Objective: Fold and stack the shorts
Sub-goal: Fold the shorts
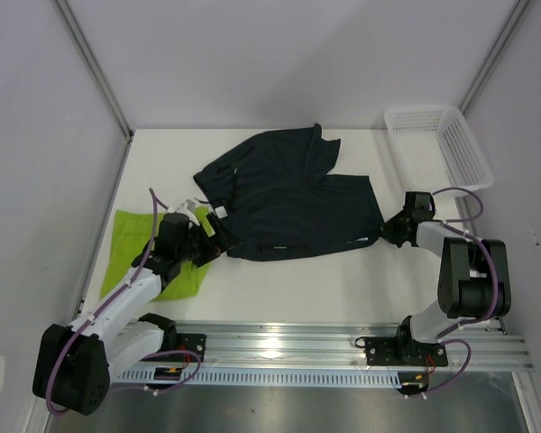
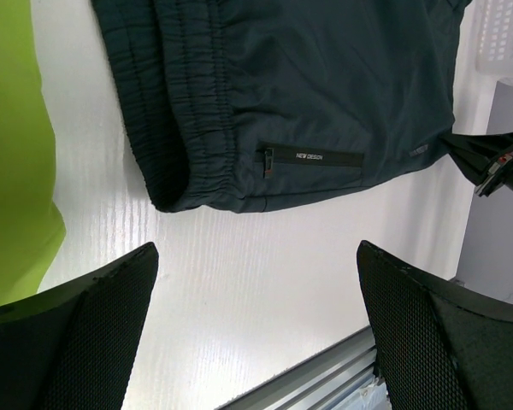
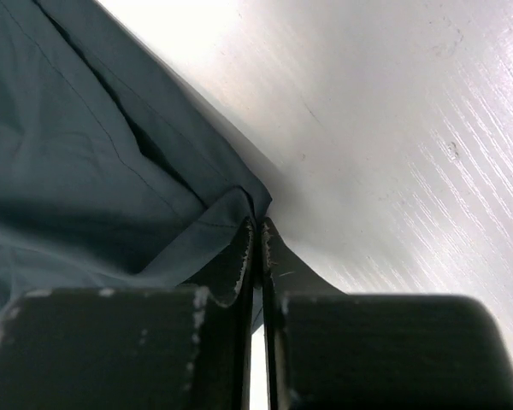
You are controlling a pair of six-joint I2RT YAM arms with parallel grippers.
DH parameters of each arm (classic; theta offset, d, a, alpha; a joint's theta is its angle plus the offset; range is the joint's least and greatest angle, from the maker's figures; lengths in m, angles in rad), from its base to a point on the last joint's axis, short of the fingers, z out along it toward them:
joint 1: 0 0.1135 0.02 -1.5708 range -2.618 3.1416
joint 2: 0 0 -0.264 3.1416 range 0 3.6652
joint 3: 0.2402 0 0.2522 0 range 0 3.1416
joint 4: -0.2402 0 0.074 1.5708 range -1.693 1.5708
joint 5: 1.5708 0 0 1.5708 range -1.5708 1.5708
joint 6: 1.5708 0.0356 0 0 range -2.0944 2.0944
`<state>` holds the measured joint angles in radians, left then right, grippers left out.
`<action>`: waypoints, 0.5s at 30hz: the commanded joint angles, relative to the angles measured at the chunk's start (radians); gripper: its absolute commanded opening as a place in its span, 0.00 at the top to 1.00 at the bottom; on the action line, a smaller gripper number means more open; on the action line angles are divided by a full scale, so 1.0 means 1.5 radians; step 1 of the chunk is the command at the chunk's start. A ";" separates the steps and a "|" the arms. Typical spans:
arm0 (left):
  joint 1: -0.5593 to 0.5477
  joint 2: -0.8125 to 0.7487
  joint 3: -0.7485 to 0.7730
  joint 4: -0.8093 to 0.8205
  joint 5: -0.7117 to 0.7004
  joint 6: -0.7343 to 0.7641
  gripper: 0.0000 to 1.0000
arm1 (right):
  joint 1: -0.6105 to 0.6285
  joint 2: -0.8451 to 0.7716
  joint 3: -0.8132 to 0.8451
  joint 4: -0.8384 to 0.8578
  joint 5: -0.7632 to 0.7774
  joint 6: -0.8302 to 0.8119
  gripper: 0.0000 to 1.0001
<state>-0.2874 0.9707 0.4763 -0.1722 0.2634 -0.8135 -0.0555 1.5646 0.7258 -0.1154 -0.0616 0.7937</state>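
so the right end effector (image 3: pixel 256 232) is pinched shut on just a hem corner of the dark shorts (image 1: pixel 288 194) spread on the desk (image 1: pixel 298 289), the left end effector (image 2: pixel 255 256) is wide open and empty beside the lime shorts (image 1: pixel 129 244), and that skimpy pinch could slip once it pulls.

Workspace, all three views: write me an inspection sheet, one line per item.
Surface: white table, bare between and in front of the two garments.
Job's things: dark shorts spread out unfolded mid-table; lime green shorts lying at the left, partly under the left arm; not stacked.
Clutter: white mesh basket at the far right corner.
Hands: left hand open, over bare table near the dark shorts' waistband; right hand shut on the dark shorts' right corner.
Cables: purple cables run along both arms; none seen snagged.
Surroundings: white walls; metal rail at the near edge.
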 commanded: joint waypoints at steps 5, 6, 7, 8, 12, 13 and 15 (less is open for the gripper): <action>-0.008 -0.015 -0.058 0.053 0.012 -0.065 0.02 | 0.001 -0.022 -0.011 -0.068 0.035 -0.001 1.00; -0.021 -0.013 -0.064 0.054 -0.001 -0.073 0.02 | -0.001 -0.027 -0.011 -0.070 0.040 0.000 1.00; -0.029 -0.010 -0.066 0.059 -0.008 -0.087 0.02 | -0.002 -0.034 -0.013 -0.073 0.041 0.001 1.00; -0.038 -0.005 -0.067 0.062 -0.015 -0.094 0.02 | -0.004 -0.037 -0.014 -0.074 0.041 0.002 1.00; -0.085 0.028 -0.063 0.076 -0.049 -0.125 0.02 | -0.009 -0.051 -0.019 -0.077 0.041 0.008 1.00; -0.089 0.041 -0.067 0.088 -0.054 -0.140 0.05 | -0.009 -0.054 -0.020 -0.077 0.041 0.010 1.00; -0.091 0.055 -0.079 0.112 -0.087 -0.170 0.08 | -0.009 -0.066 -0.025 -0.074 0.041 0.018 1.00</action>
<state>-0.4114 1.0267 0.3759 -0.0872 0.2108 -0.9749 -0.0639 1.5105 0.7059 -0.1974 -0.0311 0.8009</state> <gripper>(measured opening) 0.943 0.011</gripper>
